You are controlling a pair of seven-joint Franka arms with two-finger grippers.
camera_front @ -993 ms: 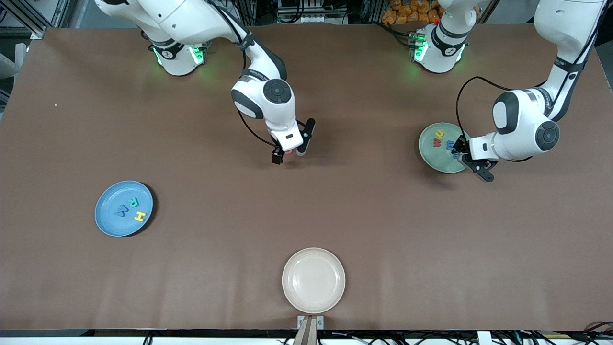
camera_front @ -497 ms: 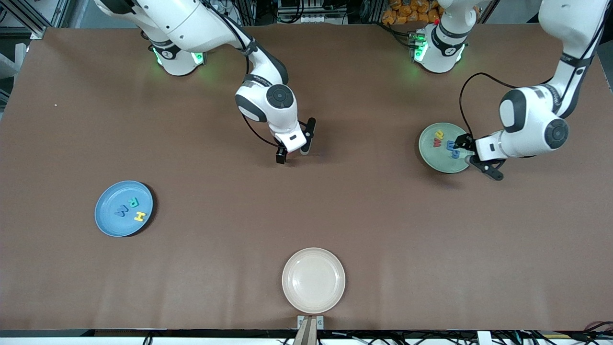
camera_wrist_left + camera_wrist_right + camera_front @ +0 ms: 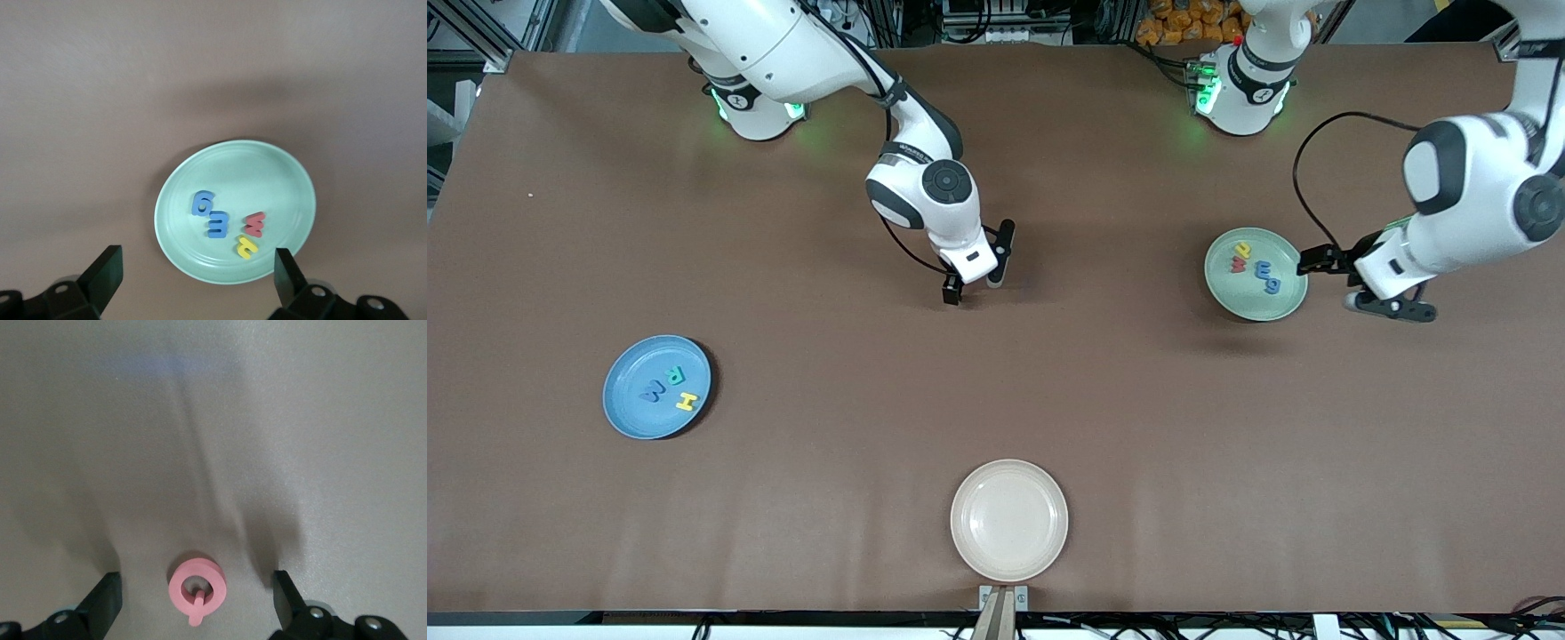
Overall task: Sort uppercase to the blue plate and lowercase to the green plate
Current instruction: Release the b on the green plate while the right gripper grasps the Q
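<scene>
left gripper (image 3: 1347, 281) withdrawn off green plate (image 3: 1279, 307); cream plate (image 3: 1009, 520) untouched.

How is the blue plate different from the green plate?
The blue plate holds three letters; the green plate holds four. The blue plate lies toward the right arm's end of the table and nearer the front camera; the green plate lies toward the left arm's end. Both are round and shallow, about the same size.

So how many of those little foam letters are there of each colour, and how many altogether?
Blue: 3, the W on the blue plate, the E-shaped letter and g on the green plate
Yellow: 2, H and y
Red: 1, w
Pink: 1, the Q on the table
Teal: 1, R
Total: 8
</scene>
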